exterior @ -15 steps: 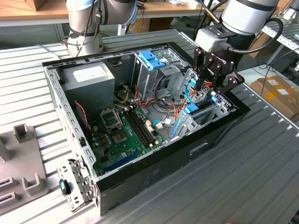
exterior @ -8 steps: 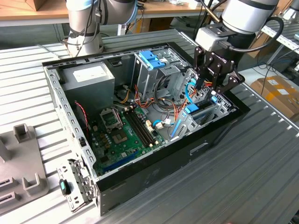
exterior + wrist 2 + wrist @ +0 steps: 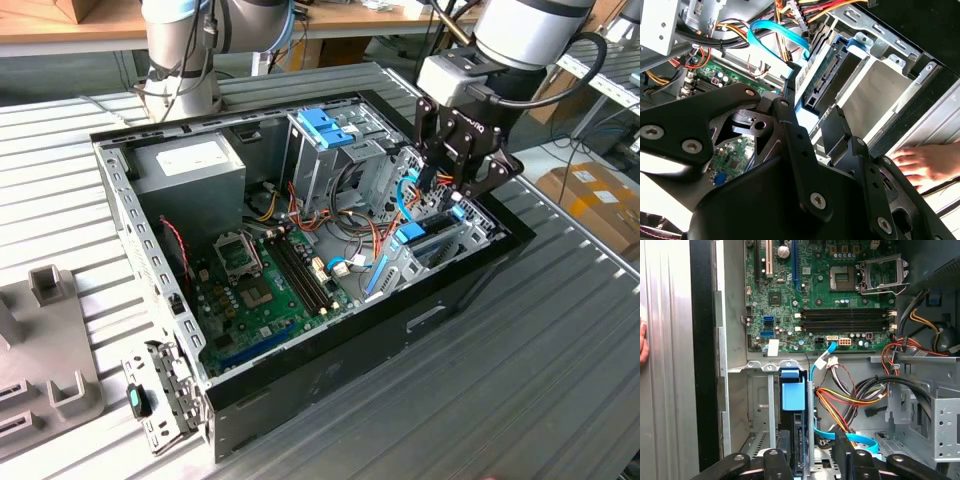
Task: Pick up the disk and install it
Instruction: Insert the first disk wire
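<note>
The disk (image 3: 792, 392), a dark flat drive with bright blue rails, stands on edge in a metal bay at the front of the open computer case (image 3: 480, 265). Its connector edge and blue rail also show in the second wrist view (image 3: 826, 70), and its blue tab in the exterior view (image 3: 412, 235). My gripper (image 3: 455, 192) hangs right over this bay. In both wrist views the black fingers (image 3: 777, 462) stand apart on either side of the disk's edge, with a gap on one side. The gripper (image 3: 811, 450) (image 3: 810, 107) is open.
A light-blue cable (image 3: 821, 357) and orange-yellow wires (image 3: 840, 400) run close beside the bay. The motherboard (image 3: 265, 285), power supply (image 3: 190, 165) and upright blue-topped drive cage (image 3: 325, 125) fill the case. A person's hand (image 3: 930, 162) rests on the table outside the case wall.
</note>
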Robot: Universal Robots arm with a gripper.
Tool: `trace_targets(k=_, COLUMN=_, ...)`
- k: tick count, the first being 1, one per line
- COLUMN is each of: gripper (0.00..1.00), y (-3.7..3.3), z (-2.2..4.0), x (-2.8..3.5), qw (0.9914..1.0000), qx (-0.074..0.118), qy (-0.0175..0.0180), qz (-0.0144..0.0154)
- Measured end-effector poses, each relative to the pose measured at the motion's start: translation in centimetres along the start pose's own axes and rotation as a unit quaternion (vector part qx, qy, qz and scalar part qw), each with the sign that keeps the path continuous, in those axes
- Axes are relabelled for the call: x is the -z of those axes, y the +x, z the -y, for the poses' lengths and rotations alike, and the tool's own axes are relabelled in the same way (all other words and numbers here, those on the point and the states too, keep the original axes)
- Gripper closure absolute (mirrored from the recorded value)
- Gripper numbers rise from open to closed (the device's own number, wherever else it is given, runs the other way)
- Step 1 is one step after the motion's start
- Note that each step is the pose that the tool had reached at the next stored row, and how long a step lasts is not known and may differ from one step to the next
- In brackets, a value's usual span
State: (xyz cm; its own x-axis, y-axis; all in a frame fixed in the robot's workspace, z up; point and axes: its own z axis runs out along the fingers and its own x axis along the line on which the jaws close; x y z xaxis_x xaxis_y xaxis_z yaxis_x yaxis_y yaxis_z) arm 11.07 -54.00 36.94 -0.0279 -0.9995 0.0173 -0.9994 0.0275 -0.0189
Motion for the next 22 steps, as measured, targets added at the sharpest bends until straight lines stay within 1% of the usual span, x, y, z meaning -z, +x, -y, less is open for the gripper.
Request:
trace_targets(k=4, gripper=0.51, y=-0.48, z=0.31, x=0.02, qw=1.00000, qx=0.000, qy=0.0000, qz=-0.0001)
trace_targets(k=8, gripper=0.51, y=-0.51, z=0.34, x=0.91, qw=1.00000, qx=0.000, qy=0.0000, qz=-0.0001)
trace_targets(k=9, gripper=0.51, y=-0.51, z=0.34, x=1.01, qw=1.00000, qx=0.000, qy=0.0000, qz=-0.0002)
trace_targets(k=10, gripper=0.51, y=-0.52, z=0.37, x=1.00, qw=1.00000, qx=0.000, qy=0.0000, qz=-0.0001)
trace_targets(k=13, gripper=0.51, y=-0.56, z=0.78, x=0.99, qw=1.00000, qx=0.000, qy=0.0000, qz=-0.0008)
trace_targets(k=15, gripper=0.51, y=-0.60, z=1.26, x=0.74, qw=1.00000, qx=0.000, qy=0.0001, qz=-0.0019)
trace_targets(k=17, gripper=0.51, y=-0.62, z=1.46, x=0.46, qw=1.00000, qx=0.000, qy=0.0001, qz=-0.0026)
trace_targets(k=18, gripper=0.51, y=-0.65, z=1.51, x=0.19, qw=0.99999, qx=0.000, qy=0.0001, qz=-0.0036)
trace_targets(k=20, gripper=0.51, y=-0.67, z=1.53, x=-0.16, qw=0.99999, qx=0.000, qy=0.0001, qz=-0.0046)
trace_targets(k=22, gripper=0.51, y=-0.69, z=1.55, x=-0.68, qw=0.99998, qx=0.000, qy=0.0002, qz=-0.0059)
